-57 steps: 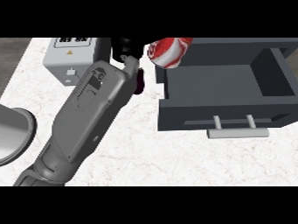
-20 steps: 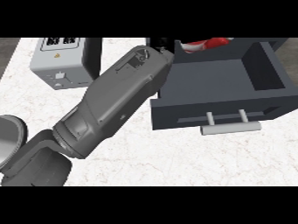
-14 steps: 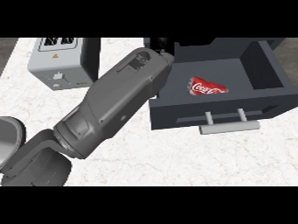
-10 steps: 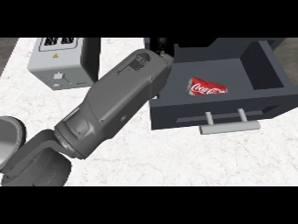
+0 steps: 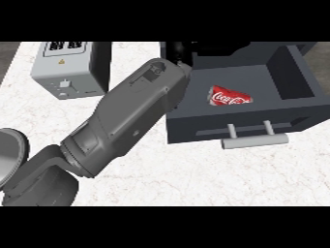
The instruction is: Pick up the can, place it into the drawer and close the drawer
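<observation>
Red cola can (image 5: 230, 96) now lying inside open dark grey drawer (image 5: 296, 82), just right of left robot hand (image 5: 180, 50); grip state unclear. Drawer closing remains.

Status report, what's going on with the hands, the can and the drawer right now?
Left hand over the drawer's back edge, fingers hidden. Right hand not in view. Can lying inside the drawer, released. Drawer open, handle unobstructed.

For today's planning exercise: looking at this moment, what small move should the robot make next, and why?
Probably draw the left hand up and away to the back left, clear of the drawer. The can already lies inside, the drawer stands open, and the hand is above its back-left corner.
</observation>
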Robot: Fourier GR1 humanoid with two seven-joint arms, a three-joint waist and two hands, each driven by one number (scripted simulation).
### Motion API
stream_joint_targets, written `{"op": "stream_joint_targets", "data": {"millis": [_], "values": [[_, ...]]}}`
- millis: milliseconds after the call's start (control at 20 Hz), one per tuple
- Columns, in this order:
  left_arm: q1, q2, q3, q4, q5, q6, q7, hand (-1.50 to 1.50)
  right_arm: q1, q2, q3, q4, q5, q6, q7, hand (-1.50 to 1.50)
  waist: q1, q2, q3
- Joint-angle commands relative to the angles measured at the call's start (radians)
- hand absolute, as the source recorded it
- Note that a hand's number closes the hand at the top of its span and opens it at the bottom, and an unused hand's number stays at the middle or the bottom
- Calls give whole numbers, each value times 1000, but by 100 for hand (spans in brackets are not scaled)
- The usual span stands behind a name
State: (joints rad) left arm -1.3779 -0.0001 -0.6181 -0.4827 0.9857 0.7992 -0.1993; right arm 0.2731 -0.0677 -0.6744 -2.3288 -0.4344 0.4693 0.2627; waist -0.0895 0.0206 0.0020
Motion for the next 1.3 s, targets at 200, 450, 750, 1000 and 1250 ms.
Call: {"op": "stream_joint_targets", "data": {"millis": [200, 450, 750, 1000, 1250], "values": [[-8, 0, 2, -7, 41, -26, -88, -150, -73, -35, 67, -74, 230, 69, -122, -150, 18, 3, 0], [-25, 0, 0, -41, 70, 32, -117, -150, -170, -69, 149, -93, 402, 48, -143, -150, 37, -2, -1], [-80, 0, 13, -27, 75, 11, -42, -150, -253, -18, 351, -18, 758, -10, -189, -150, 79, -7, -1], [-40, 11, 50, -9, 61, -28, -63, -150, -355, -31, 498, 92, 1005, -91, -222, -150, 102, -10, -2], [-1, 31, 38, -40, 34, -30, -61, -150, -500, -50, 561, 289, 1155, -196, -261, -150, 117, -14, -3]]}}
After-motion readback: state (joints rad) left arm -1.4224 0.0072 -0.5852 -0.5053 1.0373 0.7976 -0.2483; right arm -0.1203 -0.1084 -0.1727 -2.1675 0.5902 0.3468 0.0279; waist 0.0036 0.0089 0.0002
